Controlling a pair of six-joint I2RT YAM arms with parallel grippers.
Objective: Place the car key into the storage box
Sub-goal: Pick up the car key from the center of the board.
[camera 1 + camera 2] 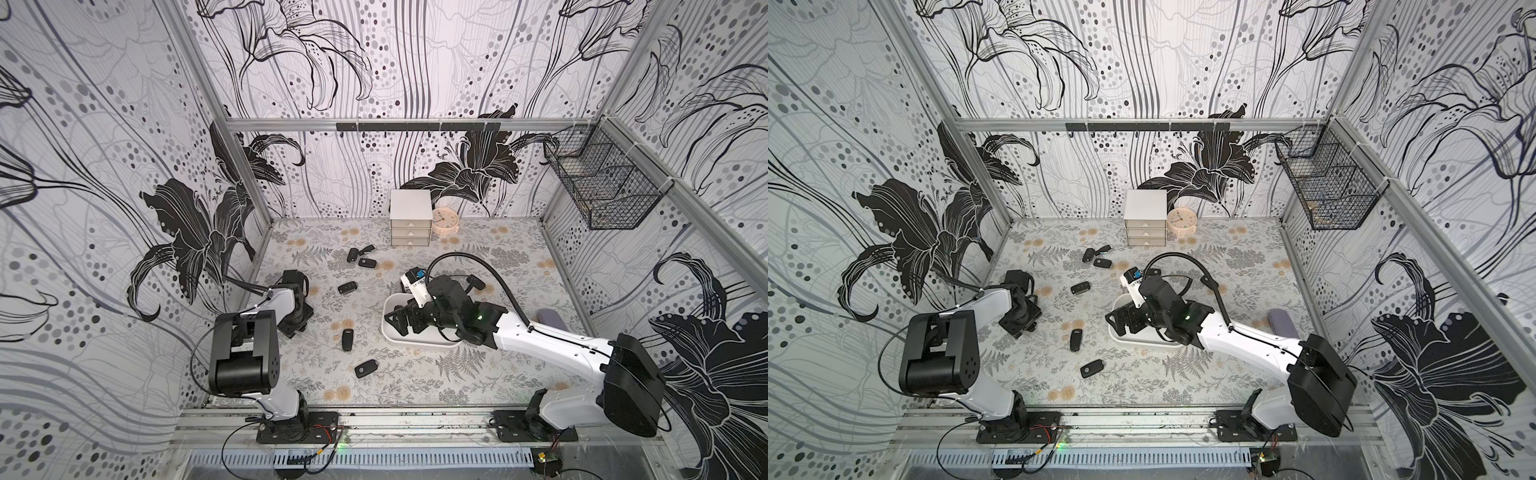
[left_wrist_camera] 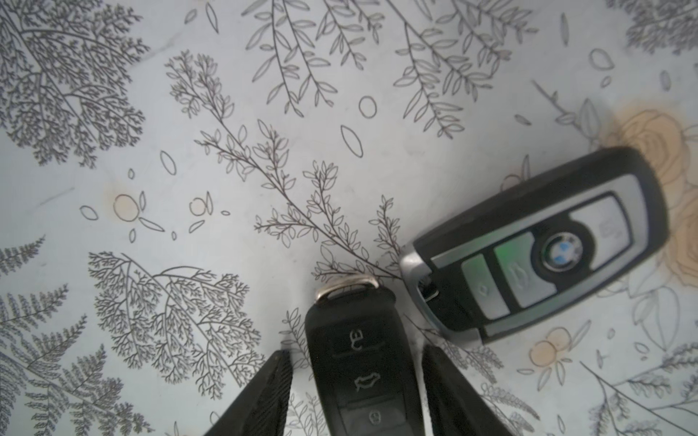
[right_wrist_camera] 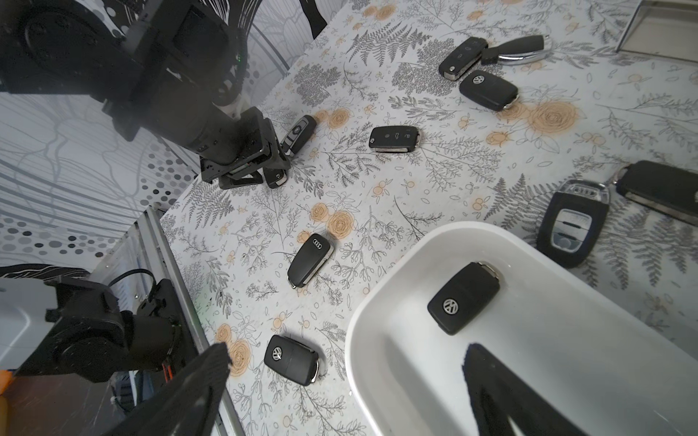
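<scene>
Your left fingers [image 2: 264,392] are standing narrow, one on each side of a black car key [image 2: 362,377] that is lying flat on the desk [image 2: 189,170]. A thin strip of desk is showing between the key and each finger, so they are not gripping it. A silver-and-black key [image 2: 540,249] is lying just beside it, and the two are almost meeting at their ring ends. In both top views this arm is reaching down at the left side of the desk, well apart from the storage box [image 1: 415,341].

Your right fingers [image 3: 502,389] are spreading wide and holding nothing. One is hanging over the white floor of the storage box [image 3: 585,339], and the other is standing out past its rim, above the desk. In both top views the right arm is covering much of the box, which is sitting right of the desk's centre. A badged key [image 3: 464,298] is lying flat inside the box, clear of the fingers. The loose keys [image 3: 394,139] are lying scattered over the desk between the two arms.
</scene>
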